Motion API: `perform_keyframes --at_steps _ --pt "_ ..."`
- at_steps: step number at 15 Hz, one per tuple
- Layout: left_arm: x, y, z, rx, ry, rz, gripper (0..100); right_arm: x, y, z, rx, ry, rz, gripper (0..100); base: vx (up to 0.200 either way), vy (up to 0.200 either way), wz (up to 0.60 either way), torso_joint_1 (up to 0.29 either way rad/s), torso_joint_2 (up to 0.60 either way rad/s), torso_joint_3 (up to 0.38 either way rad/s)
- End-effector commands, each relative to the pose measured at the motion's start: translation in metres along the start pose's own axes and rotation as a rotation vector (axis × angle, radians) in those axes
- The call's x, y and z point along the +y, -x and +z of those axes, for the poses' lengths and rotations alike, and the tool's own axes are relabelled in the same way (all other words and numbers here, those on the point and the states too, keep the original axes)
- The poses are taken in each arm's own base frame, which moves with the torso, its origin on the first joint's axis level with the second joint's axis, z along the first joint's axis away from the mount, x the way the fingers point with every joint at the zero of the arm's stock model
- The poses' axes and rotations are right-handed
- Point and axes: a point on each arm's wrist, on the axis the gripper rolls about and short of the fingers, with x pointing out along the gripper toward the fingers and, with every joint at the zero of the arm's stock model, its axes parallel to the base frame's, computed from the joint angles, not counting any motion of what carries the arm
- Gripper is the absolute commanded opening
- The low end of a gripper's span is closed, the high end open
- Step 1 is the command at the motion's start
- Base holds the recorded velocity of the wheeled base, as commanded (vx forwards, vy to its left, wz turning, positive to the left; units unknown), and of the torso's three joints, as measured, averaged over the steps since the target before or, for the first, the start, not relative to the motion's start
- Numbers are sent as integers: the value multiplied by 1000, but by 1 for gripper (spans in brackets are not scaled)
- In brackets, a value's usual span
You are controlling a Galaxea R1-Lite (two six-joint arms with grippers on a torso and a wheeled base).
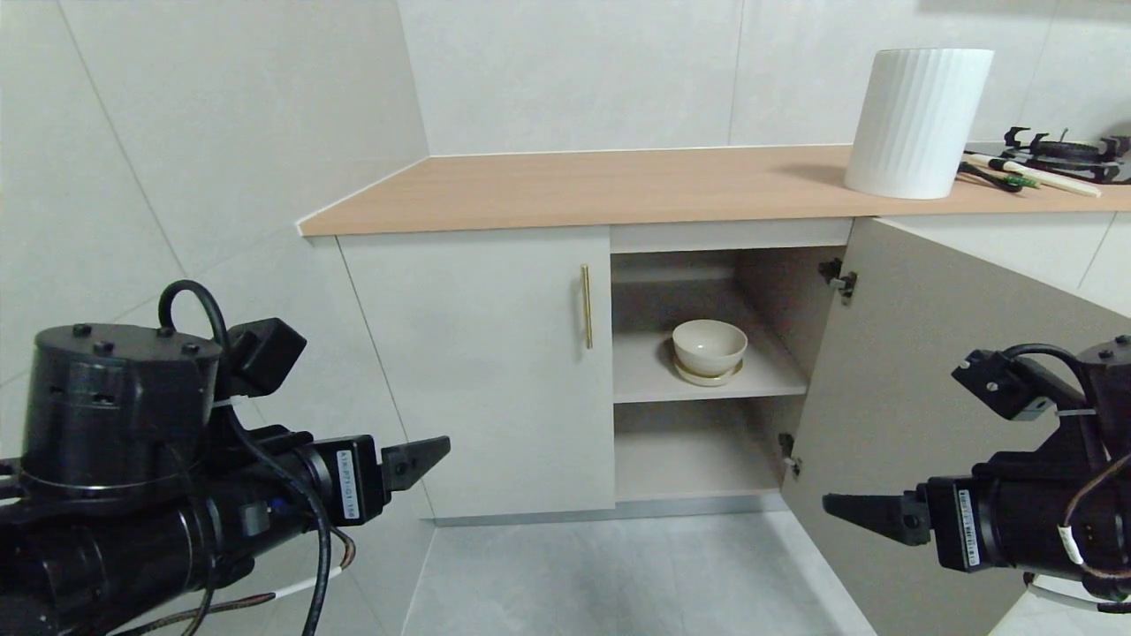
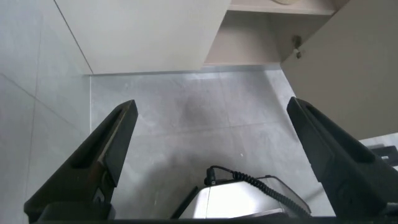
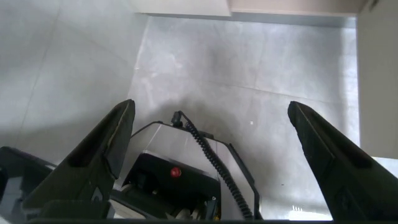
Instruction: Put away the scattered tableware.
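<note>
Bowl (image 1: pixel 709 346), cream, upright on a saucer (image 1: pixel 707 377), on the middle shelf (image 1: pixel 776 378) of the cabinet (image 1: pixel 732 236), centre of the head view. Right cabinet door (image 1: pixel 892 397) swung open; left door (image 1: pixel 477 371) closed. Left gripper (image 2: pixel 211 106), lower left of the frame, fingers spread wide, nothing between them. Right gripper (image 3: pixel 211 106), lower right, likewise spread and unloaded. Countertop (image 1: pixel 574 187): white ribbed container (image 1: pixel 919 122), upper right, with utensils (image 1: pixel 1029 175) just beside it.

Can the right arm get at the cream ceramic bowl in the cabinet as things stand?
Probably yes: the grey cabinet door is swung wide, the cream ceramic bowl sits unobstructed on a small plate, and the open right gripper holds nothing.
</note>
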Motion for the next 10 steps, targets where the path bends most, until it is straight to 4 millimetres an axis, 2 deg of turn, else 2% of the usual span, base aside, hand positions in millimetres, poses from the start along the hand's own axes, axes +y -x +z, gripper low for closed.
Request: perform_keyframes --at_steps 1,7,10 --pt "0 -2 -1 7 -1 5 100 0 -2 0 5 0 -2 100 0 0 0 0 0 0" --pt "0 -3 -2 11 -5 7 100 2 0 0 -11 5 -11 100 0 0 0 0 0 0" --pt "0 -3 -3 14 -5 8 100 2 5 0 -24 7 -11 100 0 -200 0 1 4 4"
